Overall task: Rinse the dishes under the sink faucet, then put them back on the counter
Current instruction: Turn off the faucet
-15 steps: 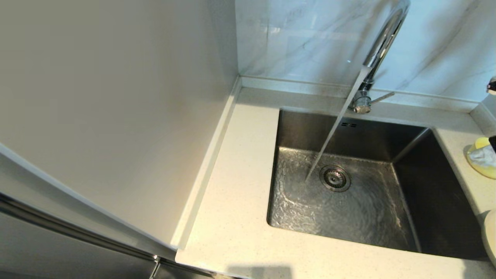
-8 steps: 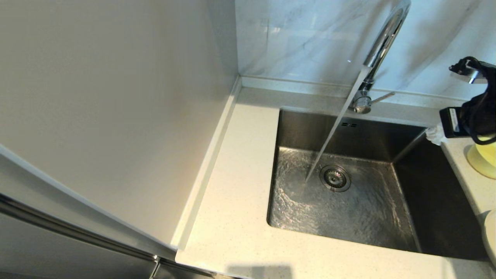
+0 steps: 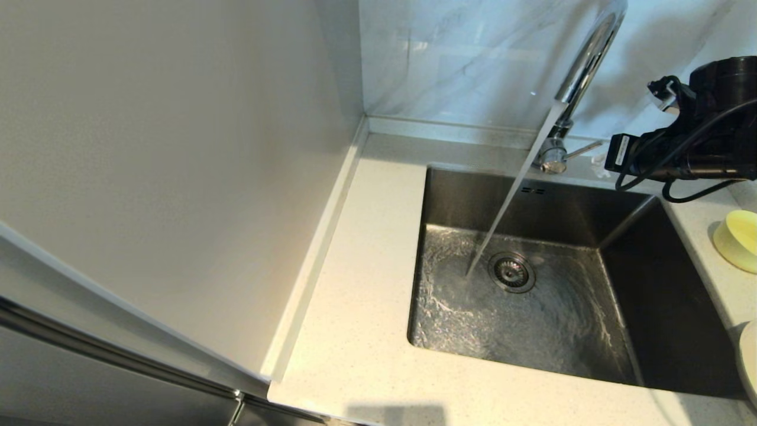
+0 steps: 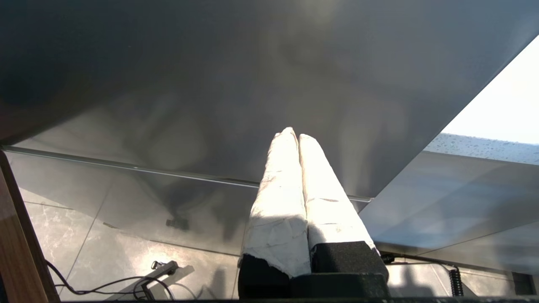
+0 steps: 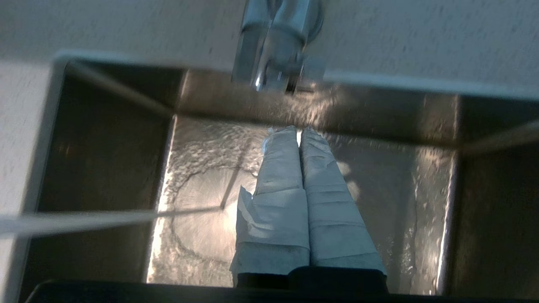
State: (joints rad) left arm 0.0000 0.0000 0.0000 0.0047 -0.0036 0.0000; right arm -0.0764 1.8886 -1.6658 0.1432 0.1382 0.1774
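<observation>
Speckled cream counter (image 3: 355,331) in a corner, marble-look backsplash (image 3: 467,65) behind; steel sink (image 3: 644,307) awash, faucet (image 3: 582,71) running, stream slanting down-left beside drain strainer (image 3: 511,272); faucet lever (image 3: 582,149) points right toward right gripper (image 3: 603,161), fingers pressed together, empty; yellow bowl (image 3: 736,239) and plate (image 3: 748,361) on counter right of sink; left gripper (image 4: 294,136) clamped closed, empty, parked by a cabinet panel.

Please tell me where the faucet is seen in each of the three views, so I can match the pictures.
Head view: the faucet rises behind the sink's back edge, upper right of centre, water running.
Left wrist view: not in it.
Right wrist view: only its chrome base shows, top centre, beyond the shut right gripper.
Shared landmark: the sink.
</observation>
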